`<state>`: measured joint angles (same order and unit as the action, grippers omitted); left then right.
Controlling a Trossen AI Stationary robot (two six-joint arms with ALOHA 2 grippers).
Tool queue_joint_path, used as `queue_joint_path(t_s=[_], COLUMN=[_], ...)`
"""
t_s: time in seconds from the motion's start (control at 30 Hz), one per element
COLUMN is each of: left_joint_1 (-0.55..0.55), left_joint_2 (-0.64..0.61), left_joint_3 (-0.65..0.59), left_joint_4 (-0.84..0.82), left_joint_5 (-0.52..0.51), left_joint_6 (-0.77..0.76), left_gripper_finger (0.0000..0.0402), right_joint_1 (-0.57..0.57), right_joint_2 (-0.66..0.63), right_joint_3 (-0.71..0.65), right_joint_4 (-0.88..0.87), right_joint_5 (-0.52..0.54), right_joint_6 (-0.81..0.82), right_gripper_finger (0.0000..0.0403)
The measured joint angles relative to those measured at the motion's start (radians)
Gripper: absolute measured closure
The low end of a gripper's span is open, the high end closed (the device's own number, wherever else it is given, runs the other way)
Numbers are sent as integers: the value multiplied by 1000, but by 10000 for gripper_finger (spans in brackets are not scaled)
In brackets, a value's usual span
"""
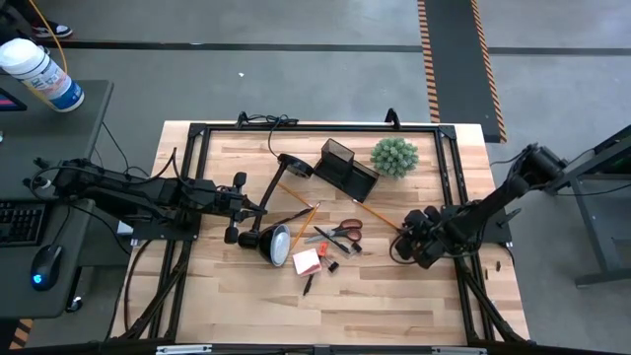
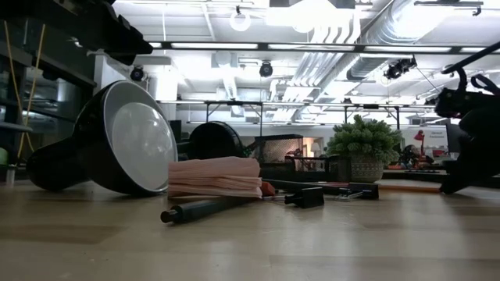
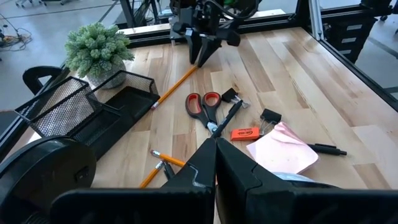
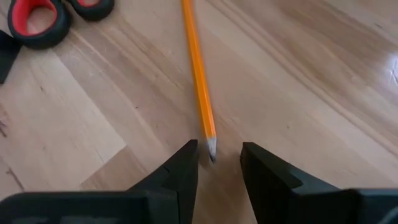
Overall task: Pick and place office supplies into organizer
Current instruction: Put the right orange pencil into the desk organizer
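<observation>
Right end effector (image 4: 217, 163) open; left end effector (image 3: 216, 163) closed.

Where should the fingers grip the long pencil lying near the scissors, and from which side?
Grip the pencil just behind its sharpened tip, from above, fingers straddling the shaft. It lies flat on the table, and the right gripper already sits open at that tip.

A robotics lab or workshop hall. Bare grey concrete floor (image 1: 296, 89) with an orange-and-black hazard stripe (image 1: 431, 59), exposed silver ceiling ducts (image 2: 344, 23) and strip lights (image 2: 234, 47), rows of work tables behind, a black-framed pale wooden counter (image 1: 246, 316), a black keyboard (image 1: 20, 219) and mouse (image 1: 44, 266) alongside.
</observation>
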<state>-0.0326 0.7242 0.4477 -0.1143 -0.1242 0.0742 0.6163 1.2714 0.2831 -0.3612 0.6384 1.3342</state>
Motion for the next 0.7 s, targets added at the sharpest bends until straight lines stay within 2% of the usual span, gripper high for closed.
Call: queue_joint_path(t_s=[0.23,0.43,0.7], left_joint_1=[0,0,0], left_joint_2=[0,0,0], left_joint_3=[0,0,0], left_joint_4=[0,0,0], left_joint_5=[0,0,0], left_joint_6=[0,0,0], left_gripper_finger=[401,401,401], right_joint_1=[-1,-1,-3], right_joint_2=[80,86,89], right_joint_3=[0,0,30], right_joint_4=[72,99,123], right_joint_5=[22,-1,-18], right_joint_6=[6,-10,-77], right_gripper_finger=[297,387,394])
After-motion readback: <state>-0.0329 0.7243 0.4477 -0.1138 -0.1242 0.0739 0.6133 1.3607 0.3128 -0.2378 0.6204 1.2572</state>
